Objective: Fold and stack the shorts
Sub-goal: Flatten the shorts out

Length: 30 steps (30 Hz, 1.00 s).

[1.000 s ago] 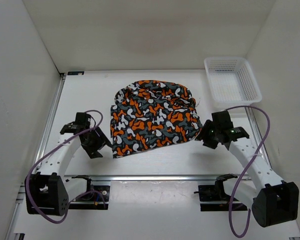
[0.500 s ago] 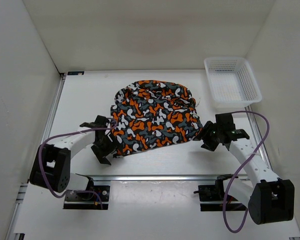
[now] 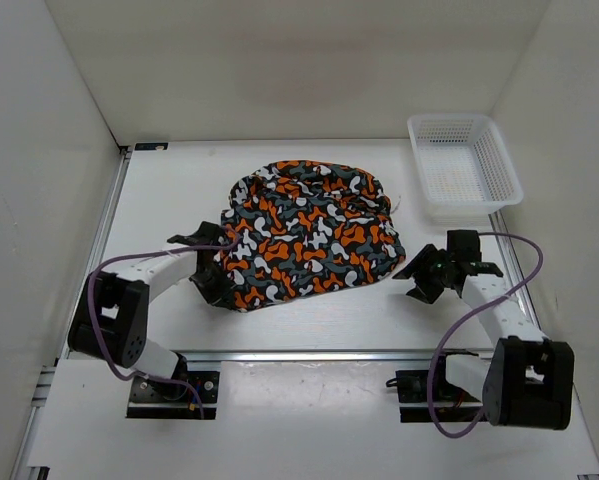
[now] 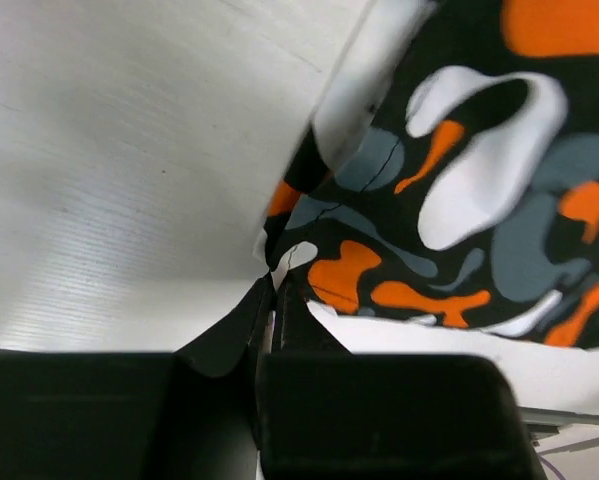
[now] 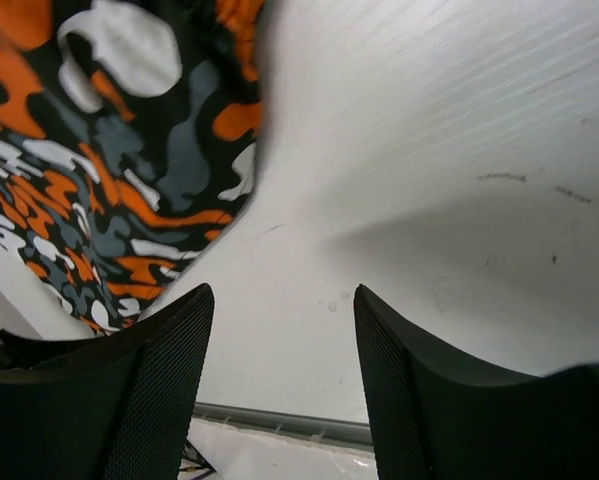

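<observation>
The shorts (image 3: 304,235) lie bunched flat in the middle of the table, in an orange, black, grey and white blotchy print. My left gripper (image 3: 217,287) sits at their near-left corner. In the left wrist view its jaws are shut, with the corner of the shorts (image 4: 479,200) pinched at the left gripper (image 4: 274,285) tips. My right gripper (image 3: 422,281) hovers just right of the shorts' right edge, apart from the cloth. In the right wrist view the right gripper (image 5: 284,300) is open over bare table, with the shorts (image 5: 109,150) to its upper left.
A white mesh basket (image 3: 419,165) stands at the back right corner of the table. White walls close in the left, back and right sides. A metal rail (image 3: 299,353) runs along the near edge, nearer than both grippers.
My left gripper swung right to the shorts' near-left corner and closed on it. The right gripper lowered slightly, staying open.
</observation>
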{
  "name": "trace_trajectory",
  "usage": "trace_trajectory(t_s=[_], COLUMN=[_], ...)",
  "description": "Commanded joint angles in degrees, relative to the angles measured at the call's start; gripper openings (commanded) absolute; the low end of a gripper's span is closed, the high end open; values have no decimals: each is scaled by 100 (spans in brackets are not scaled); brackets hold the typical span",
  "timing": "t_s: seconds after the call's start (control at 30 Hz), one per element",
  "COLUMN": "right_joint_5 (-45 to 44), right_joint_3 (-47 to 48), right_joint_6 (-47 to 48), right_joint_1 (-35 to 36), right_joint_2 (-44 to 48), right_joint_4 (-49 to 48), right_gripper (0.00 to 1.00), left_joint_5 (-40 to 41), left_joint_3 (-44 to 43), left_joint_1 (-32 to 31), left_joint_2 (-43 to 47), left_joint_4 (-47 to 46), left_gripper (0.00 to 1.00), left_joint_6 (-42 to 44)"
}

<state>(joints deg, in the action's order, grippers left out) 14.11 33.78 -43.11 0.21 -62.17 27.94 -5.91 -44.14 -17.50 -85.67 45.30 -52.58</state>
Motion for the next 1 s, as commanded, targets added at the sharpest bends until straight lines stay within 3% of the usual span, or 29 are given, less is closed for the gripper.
trace_trajectory(t_s=[0.0, 0.3, 0.47, 0.53, 0.57, 0.6, 0.67, 0.83, 0.97], right_joint_5=[548, 1040, 709, 541, 471, 366, 76, -601, -804], right_joint_3=[-100, 182, 295, 462, 741, 909, 1278, 2359, 2336], right_joint_6=[-13, 128, 13, 13, 92, 93, 302, 847, 1243], right_joint_1=[-179, -179, -74, -13, -12, -12, -12, 41, 41], right_joint_2=[-338, -2226, -2782, -2914, -2915, -2915, -2784, -2090, -1379], right_joint_4=[-658, -1984, -2574, -2575, -2401, -2242, -1708, -599, 175], right_gripper=[62, 61, 49, 35, 27, 10, 0, 0, 0], left_joint_5=[213, 266, 266, 328, 388, 528, 687, 1398, 1540], left_joint_3=[-279, -622, -675, -823, -903, -1138, -1482, -3105, -3479], left_joint_1=[-26, -26, -26, -26, 26, 27, 27, 360, 361], left_joint_2=[498, 578, 525, 525, 525, 525, 525, 664, 1034], left_joint_4=[-39, 120, 172, 243, 321, 496, 707, 1577, 1886], left_gripper=[10, 10, 10, 10, 10, 10, 10, 10, 10], left_joint_6=[-25, 107, 160, 221, 222, 291, 449, 880, 986])
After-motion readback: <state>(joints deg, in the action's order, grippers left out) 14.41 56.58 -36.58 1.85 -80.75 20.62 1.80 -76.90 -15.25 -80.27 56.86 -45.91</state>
